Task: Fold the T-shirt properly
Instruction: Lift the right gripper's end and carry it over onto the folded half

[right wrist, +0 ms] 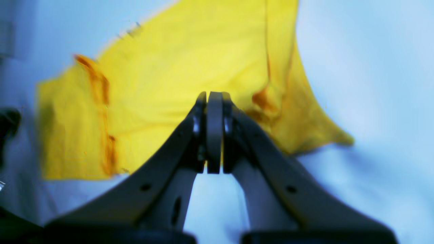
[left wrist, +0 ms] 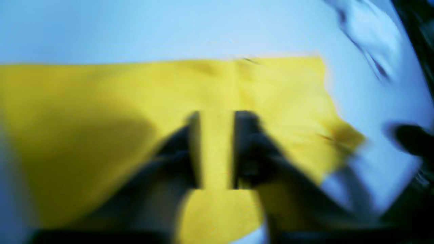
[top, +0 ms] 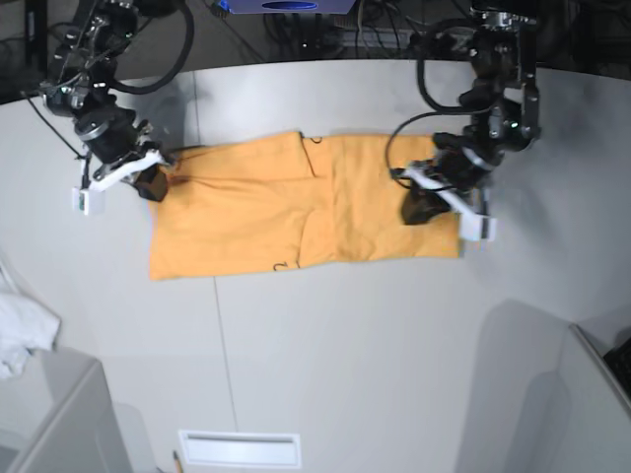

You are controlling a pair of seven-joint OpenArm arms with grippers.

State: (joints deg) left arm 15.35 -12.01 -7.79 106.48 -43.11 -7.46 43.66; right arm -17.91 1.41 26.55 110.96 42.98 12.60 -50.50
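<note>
The T-shirt (top: 296, 207) lies on the white table (top: 345, 345) as a wide orange band with a vertical fold line near its middle. Thin black marks show at its edges. My left gripper (top: 419, 209) is well above the shirt's right part. In the blurred left wrist view its fingers (left wrist: 247, 142) stand a narrow gap apart, around my left gripper (left wrist: 217, 115), with the yellow T-shirt (left wrist: 101, 101) showing between them. My right gripper (top: 153, 184) sits at the shirt's left edge. In the right wrist view my right gripper (right wrist: 214, 96) is shut, and the T-shirt (right wrist: 162, 67) lies behind it with no cloth visible between the fingers.
A small white cloth (top: 20, 335) lies at the table's left edge. Grey box corners stand at the front left (top: 49, 424) and front right (top: 592, 394). Cables and equipment (top: 325, 30) crowd the back edge. A slot (top: 237, 448) is set in the table's front.
</note>
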